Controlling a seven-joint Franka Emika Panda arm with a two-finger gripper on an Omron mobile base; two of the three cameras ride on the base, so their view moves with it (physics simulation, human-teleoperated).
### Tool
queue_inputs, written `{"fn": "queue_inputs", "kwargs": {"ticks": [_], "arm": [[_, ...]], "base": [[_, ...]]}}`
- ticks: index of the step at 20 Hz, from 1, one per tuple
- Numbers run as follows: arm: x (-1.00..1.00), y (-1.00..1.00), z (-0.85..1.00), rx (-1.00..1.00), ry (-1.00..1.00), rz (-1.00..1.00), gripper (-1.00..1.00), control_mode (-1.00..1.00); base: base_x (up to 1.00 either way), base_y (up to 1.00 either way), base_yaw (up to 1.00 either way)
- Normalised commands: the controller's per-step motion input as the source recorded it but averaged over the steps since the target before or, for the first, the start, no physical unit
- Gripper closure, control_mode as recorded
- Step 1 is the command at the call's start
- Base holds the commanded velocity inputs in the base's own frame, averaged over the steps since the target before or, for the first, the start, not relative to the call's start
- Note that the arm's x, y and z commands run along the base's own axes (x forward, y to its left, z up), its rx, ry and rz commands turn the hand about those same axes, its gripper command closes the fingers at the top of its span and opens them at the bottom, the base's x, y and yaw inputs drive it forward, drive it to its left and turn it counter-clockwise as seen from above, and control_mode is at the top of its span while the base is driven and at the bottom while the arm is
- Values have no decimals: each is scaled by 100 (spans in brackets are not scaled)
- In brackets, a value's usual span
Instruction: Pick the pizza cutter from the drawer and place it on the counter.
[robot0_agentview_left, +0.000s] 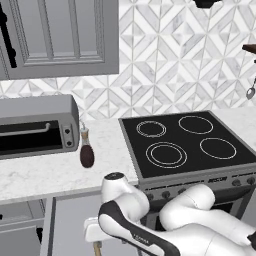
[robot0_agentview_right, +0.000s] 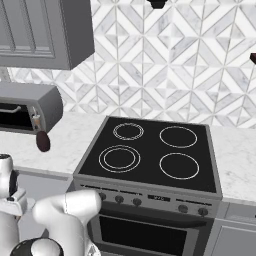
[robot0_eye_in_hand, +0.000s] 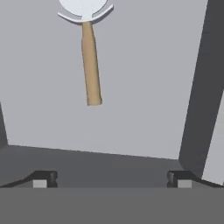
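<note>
We see our fingers (robot0_eye_in_hand: 112, 179) spread wide and holding nothing, their two dark tips at the bottom of the hand view, poised over the open drawer (robot0_eye_in_hand: 144, 78). The cutter (robot0_eye_in_hand: 89, 57) lies flat on the drawer's grey floor, well apart from the fingers: its tan handle points toward us and its silvery wheel sits at the top edge of the hand view, partly cut off. A dark drawer wall runs down the right side of that view.

In the left base view the arm (robot0_agentview_left: 150, 225) bends low in front of the bench (robot0_agentview_left: 45, 172), reaching down into the drawer, where a bit of the cutter's tan handle shows below the wrist. On the bench stands a dark brown bottle (robot0_agentview_left: 86, 150) with a tan top, just beside a grey toaster oven (robot0_agentview_left: 35, 125). To the right of the bottle sits the black stovetop (robot0_agentview_left: 187, 142) with white rings. A grey wall cabinet (robot0_agentview_left: 60, 35) hangs above the toaster oven
</note>
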Motion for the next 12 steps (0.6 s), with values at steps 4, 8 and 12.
{"fn": "queue_inputs", "kwargs": {"ticks": [4,8,12], "arm": [[44,-2,-31,-17,4,0,-100,-100],[15,0,-54,-15,8,0,-100,-100],[32,3,-41,-6,0,0,-100,-100]], "base": [[0,0,0],[0,0,0],[0,0,0]]}}
